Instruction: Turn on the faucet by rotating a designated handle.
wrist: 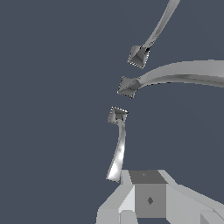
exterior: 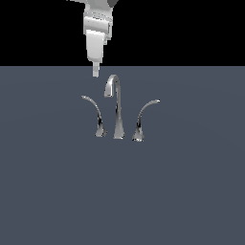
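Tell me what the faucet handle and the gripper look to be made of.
The handle: polished chrome-like metal, judging by its bright highlights and dark mirror-like reflections. The gripper: matte light grey, flatly shaded with no reflections; could be plastic or painted metal, the render leaves that open.

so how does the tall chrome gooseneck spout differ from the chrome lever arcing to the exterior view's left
The tall chrome gooseneck spout rises higher than the slim chrome curved lever. The spout stands in the middle of the set; the lever stands on the exterior view's left. The spout hooks tightly over at its top; the lever sweeps outward in a gentler arc. Both are shiny chrome with flared bases.
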